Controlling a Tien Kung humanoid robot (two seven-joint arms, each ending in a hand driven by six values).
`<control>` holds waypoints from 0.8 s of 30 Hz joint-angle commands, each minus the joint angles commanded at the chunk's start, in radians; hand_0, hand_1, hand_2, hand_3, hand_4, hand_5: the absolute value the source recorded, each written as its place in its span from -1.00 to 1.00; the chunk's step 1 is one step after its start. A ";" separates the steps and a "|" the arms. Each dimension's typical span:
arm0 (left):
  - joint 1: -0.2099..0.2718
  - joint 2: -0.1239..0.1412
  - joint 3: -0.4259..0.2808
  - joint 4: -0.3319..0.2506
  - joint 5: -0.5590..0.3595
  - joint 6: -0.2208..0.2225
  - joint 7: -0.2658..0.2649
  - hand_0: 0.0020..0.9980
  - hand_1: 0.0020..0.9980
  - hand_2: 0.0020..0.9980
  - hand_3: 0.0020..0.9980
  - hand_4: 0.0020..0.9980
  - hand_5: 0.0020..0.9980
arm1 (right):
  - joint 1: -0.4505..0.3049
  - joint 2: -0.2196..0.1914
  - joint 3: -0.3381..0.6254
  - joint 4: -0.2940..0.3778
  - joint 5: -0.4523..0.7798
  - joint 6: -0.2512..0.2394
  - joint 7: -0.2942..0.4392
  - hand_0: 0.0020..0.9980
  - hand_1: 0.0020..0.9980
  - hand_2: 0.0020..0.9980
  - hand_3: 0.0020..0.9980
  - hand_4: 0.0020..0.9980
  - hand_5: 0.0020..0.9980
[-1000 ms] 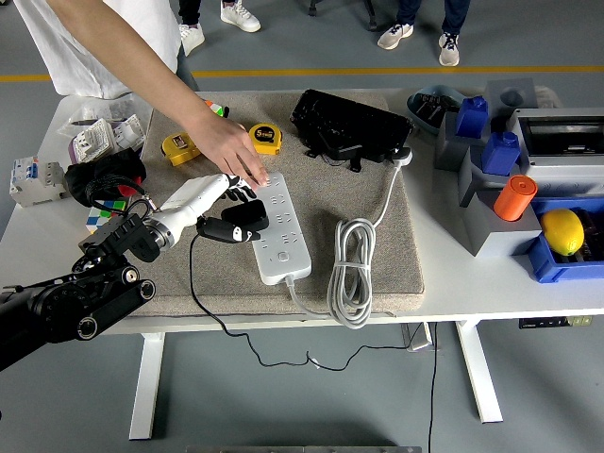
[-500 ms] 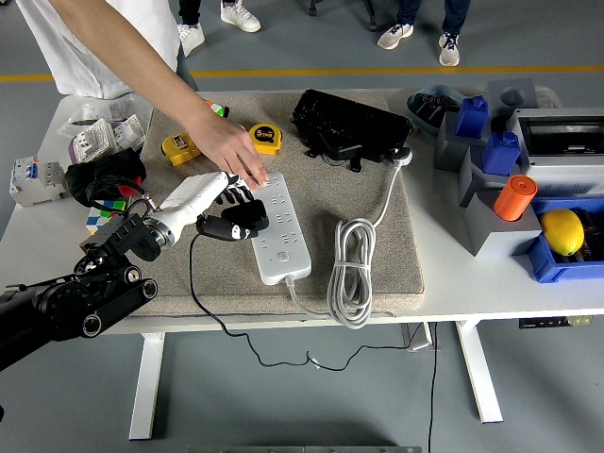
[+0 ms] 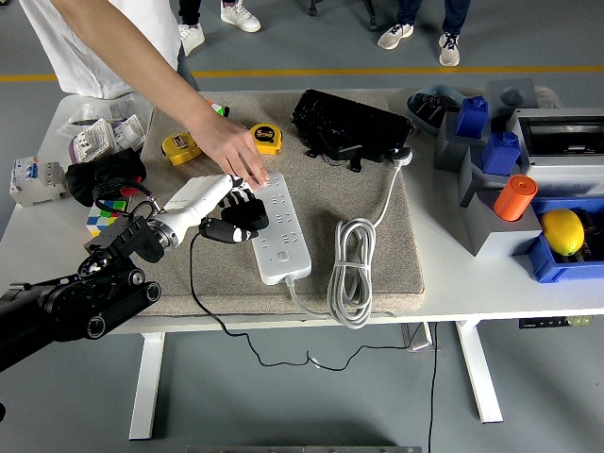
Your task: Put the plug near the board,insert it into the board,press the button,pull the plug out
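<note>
Right now the left hand [image 3: 219, 201] grips the black plug [image 3: 238, 225] at the white board's [image 3: 277, 229] left edge, so insertion looks underway. Next, seat it squarely. Farther back, a person's hand [image 3: 231, 151] steadies the board's far end.

Plug [image 3: 229, 229] prongs hidden under its body and the left hand [image 3: 219, 200], so can't tell if seated in the strip [image 3: 278, 229]. Strip's far end at 12 o'clock covered by person's hand [image 3: 229, 143]. Person cut off by top edge. Left arm [image 3: 66, 307] cut off at 8 o'clock. Tape measure [image 3: 266, 138] fine print too small to read.
</note>
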 joint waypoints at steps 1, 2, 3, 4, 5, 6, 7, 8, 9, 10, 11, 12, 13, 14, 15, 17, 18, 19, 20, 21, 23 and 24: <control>0.000 0.000 0.001 0.000 0.005 0.005 -0.001 -0.40 -0.30 -0.32 0.02 0.52 -0.86 | 0.000 0.000 0.000 0.000 0.000 0.000 0.000 0.40 0.40 0.35 0.15 1.00 0.02; 0.000 0.001 0.001 0.000 0.004 0.007 -0.001 -0.40 -0.30 -0.32 0.02 0.52 -0.86 | 0.000 0.000 0.000 0.000 0.000 0.000 0.000 0.40 0.40 0.35 0.15 1.00 0.02; 0.001 0.001 0.001 -0.001 0.001 0.009 -0.003 -0.40 -0.30 -0.32 0.02 0.52 -0.86 | 0.000 0.000 0.000 0.000 0.000 0.000 0.000 0.40 0.40 0.35 0.15 1.00 0.02; 0.001 0.001 0.001 -0.001 0.002 0.011 -0.004 -0.40 -0.30 -0.32 0.02 0.52 -0.86 | -0.001 0.000 0.000 0.000 0.000 0.000 0.000 0.40 0.40 0.35 0.15 1.00 0.02; 0.002 0.001 0.002 -0.001 -0.005 0.010 -0.005 -0.40 -0.30 -0.32 0.02 0.52 -0.86 | -0.001 -0.001 -0.001 0.000 0.000 0.000 0.000 0.40 0.40 0.35 0.15 1.00 0.02; 0.002 0.001 0.002 -0.001 -0.008 0.011 -0.007 -0.40 -0.30 -0.32 0.02 0.52 -0.86 | -0.001 -0.001 -0.001 0.000 0.000 0.000 0.000 0.40 0.40 0.35 0.15 1.00 0.02; 0.003 0.001 0.002 -0.002 -0.010 0.012 -0.012 -0.40 -0.35 -0.34 0.01 0.54 -0.85 | -0.001 -0.001 -0.002 0.000 0.000 0.000 0.000 0.40 0.40 0.35 0.15 1.00 0.02; 0.004 0.001 0.002 -0.002 -0.014 0.012 -0.013 -0.40 -0.35 -0.34 0.01 0.54 -0.85 | -0.001 -0.001 -0.002 0.000 0.000 0.000 0.000 0.40 0.40 0.35 0.15 1.00 0.02; 0.004 0.001 0.002 -0.002 -0.017 0.013 -0.015 -0.40 -0.35 -0.34 0.01 0.54 -0.85 | -0.001 -0.001 -0.003 0.000 0.000 0.000 0.000 0.40 0.40 0.35 0.15 1.00 0.02; 0.005 0.001 0.002 -0.002 -0.019 0.015 -0.018 -0.40 -0.35 -0.34 0.01 0.54 -0.85 | -0.002 -0.001 -0.004 0.000 0.000 0.000 0.000 0.40 0.40 0.35 0.15 1.00 0.02; 0.005 0.001 0.001 -0.002 -0.021 0.014 -0.017 -0.40 -0.35 -0.34 0.01 0.54 -0.85 | -0.002 -0.002 -0.005 0.000 0.000 0.000 0.000 0.40 0.40 0.35 0.15 1.00 0.02; 0.006 0.001 0.001 -0.002 -0.024 0.014 -0.018 -0.40 -0.35 -0.34 0.01 0.54 -0.85 | -0.002 -0.002 -0.005 0.000 0.001 0.000 0.000 0.40 0.40 0.35 0.15 1.00 0.02; 0.007 0.001 0.001 -0.003 -0.029 0.013 -0.020 -0.41 -0.38 -0.35 0.00 0.57 -0.84 | -0.003 -0.002 -0.006 0.001 0.000 0.000 0.000 0.40 0.40 0.35 0.15 1.00 0.02; 0.007 0.002 0.001 -0.004 -0.035 0.014 -0.024 -0.41 -0.38 -0.35 0.00 0.57 -0.84 | -0.003 -0.002 -0.006 0.001 0.000 0.000 0.000 0.40 0.40 0.35 0.15 1.00 0.02; 0.007 0.002 0.000 -0.005 -0.042 0.015 -0.027 -0.41 -0.38 -0.35 0.00 0.57 -0.84 | -0.002 -0.003 -0.006 0.001 0.000 0.000 0.000 0.40 0.40 0.35 0.15 1.00 0.02; 0.008 0.003 -0.002 -0.007 -0.056 0.016 -0.034 -0.41 -0.38 -0.35 0.00 0.57 -0.84 | -0.003 -0.002 -0.005 0.001 0.000 0.000 0.000 0.40 0.40 0.35 0.15 1.00 0.02; 0.008 0.003 -0.004 -0.008 -0.063 0.018 -0.038 -0.41 -0.38 -0.35 0.00 0.57 -0.84 | -0.004 -0.002 -0.004 0.001 0.000 0.000 0.001 0.40 0.40 0.35 0.15 1.00 0.02; 0.008 0.004 -0.006 -0.009 -0.067 0.020 -0.042 -0.42 -0.40 -0.36 -0.01 0.56 -0.84 | -0.004 -0.002 -0.005 0.001 0.000 0.000 0.001 0.40 0.40 0.35 0.15 1.00 0.02; 0.008 0.004 -0.008 -0.010 -0.072 0.022 -0.047 -0.42 -0.40 -0.36 -0.01 0.56 -0.84 | -0.004 -0.002 -0.005 0.000 0.000 0.000 0.001 0.40 0.40 0.35 0.15 1.00 0.02; 0.008 0.005 -0.010 -0.011 -0.083 0.025 -0.054 -0.42 -0.40 -0.36 -0.01 0.56 -0.84 | -0.004 -0.002 -0.005 0.000 0.000 0.000 0.001 0.40 0.40 0.35 0.15 1.00 0.02; 0.009 0.006 -0.017 -0.014 -0.092 0.032 -0.065 -0.42 -0.40 -0.36 -0.01 0.56 -0.84 | -0.005 -0.003 -0.005 0.001 0.000 0.000 0.001 0.40 0.40 0.35 0.15 1.00 0.02; 0.009 0.007 -0.019 -0.016 -0.095 0.031 -0.066 -0.42 -0.40 -0.36 -0.01 0.56 -0.84 | -0.005 -0.003 -0.006 0.001 0.000 0.000 0.001 0.40 0.40 0.35 0.15 1.00 0.02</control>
